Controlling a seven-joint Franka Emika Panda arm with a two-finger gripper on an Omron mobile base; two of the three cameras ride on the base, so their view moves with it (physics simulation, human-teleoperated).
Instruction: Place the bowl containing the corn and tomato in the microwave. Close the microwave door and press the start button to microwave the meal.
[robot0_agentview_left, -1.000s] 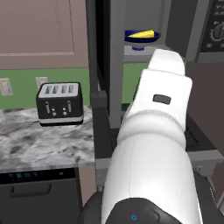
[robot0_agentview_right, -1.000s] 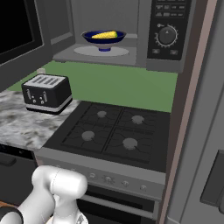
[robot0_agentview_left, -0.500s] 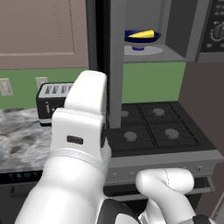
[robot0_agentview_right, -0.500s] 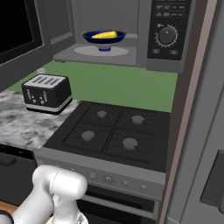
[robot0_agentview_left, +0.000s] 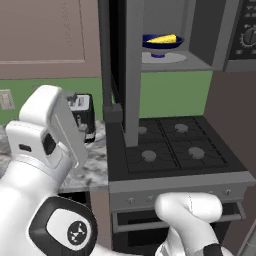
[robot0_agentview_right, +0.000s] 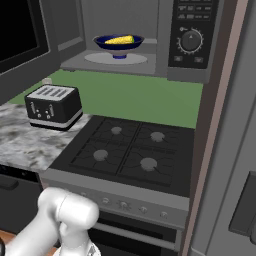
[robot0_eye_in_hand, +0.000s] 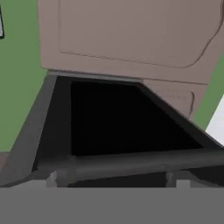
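Left base view: the bowl (robot0_agentview_left: 161, 44) sits on the white tray (robot0_agentview_left: 165, 57) inside the microwave (robot0_agentview_left: 210, 35), with the corn (robot0_agentview_left: 164, 39) lying across it. The microwave door (robot0_agentview_left: 120, 65) stands swung out toward the robot, seen almost edge-on. The arm is folded off to the left of the door, so the door lies to the arm's right and above. The toaster (robot0_agentview_left: 82, 115) on the desk (robot0_agentview_left: 92, 172) is partly hidden behind the arm.

Right base view: the bowl rests well inside the cavity, with the control strip (robot0_agentview_right: 190, 37) to its right. The door's black window (robot0_agentview_right: 20, 30) fills the upper left. The tomato cannot be made out in either base view.

Hand view: the hand faces the door's window at close range, with the grey bar handle (robot0_eye_in_hand: 131, 162) running across just ahead of it, long axis crosswise to the hand's line of sight. The hand's fingertips are just visible at the bottom edge, left and right; its jaws stand wide apart and appear to hold nothing. I judge that closing the door calls for a push on this panel.
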